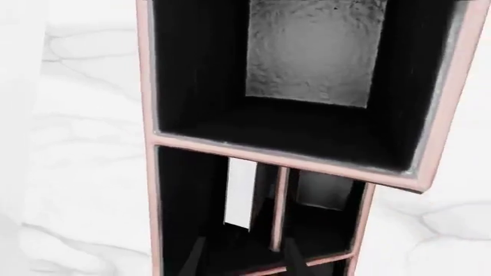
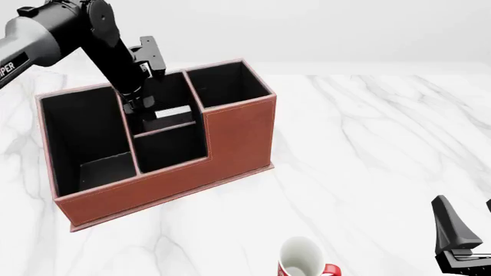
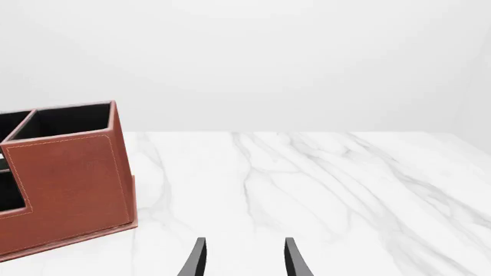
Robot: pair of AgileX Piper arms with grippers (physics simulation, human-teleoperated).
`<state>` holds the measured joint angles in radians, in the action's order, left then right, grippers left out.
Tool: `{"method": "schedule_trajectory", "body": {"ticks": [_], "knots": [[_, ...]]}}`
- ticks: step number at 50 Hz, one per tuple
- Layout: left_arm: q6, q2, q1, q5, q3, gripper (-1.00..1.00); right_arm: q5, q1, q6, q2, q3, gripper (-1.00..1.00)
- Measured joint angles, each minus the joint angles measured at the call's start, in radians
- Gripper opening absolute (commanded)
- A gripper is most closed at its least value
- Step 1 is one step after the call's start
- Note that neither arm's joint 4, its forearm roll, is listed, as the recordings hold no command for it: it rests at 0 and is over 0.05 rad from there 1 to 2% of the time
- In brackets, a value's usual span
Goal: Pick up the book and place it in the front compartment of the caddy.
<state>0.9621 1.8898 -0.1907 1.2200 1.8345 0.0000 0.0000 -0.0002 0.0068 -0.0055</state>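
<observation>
The reddish-brown caddy [image 2: 230, 138] stands at the left of the table. The black book [image 2: 173, 112] shows its white page edge inside the back compartment [image 2: 170, 95], the middle cell behind the low divider [image 2: 169, 130]. My left gripper [image 2: 142, 106] reaches down into that cell beside the book. In the left wrist view its fingertips [image 1: 195, 256] stand apart, open, with the book's white edge [image 1: 241, 192] beyond them and not gripped. My right gripper [image 2: 460, 241] is open and empty at the near right; it also shows in the right wrist view [image 3: 241, 259].
A white-and-red mug [image 2: 300, 259] stands at the table's near edge, right of centre. The large long cell [image 1: 307, 69] shows a grey floor. The caddy's right end [image 3: 69, 184] lies far left of the right gripper.
</observation>
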Motion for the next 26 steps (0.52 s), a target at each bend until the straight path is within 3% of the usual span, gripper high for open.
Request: {"method": "schedule_trajectory", "body": {"ticks": [26], "knots": [[0.114, -0.345, 0.058, 0.000, -0.246, 1.00, 0.000, 0.000, 0.000, 0.000, 0.000, 1.00]]}}
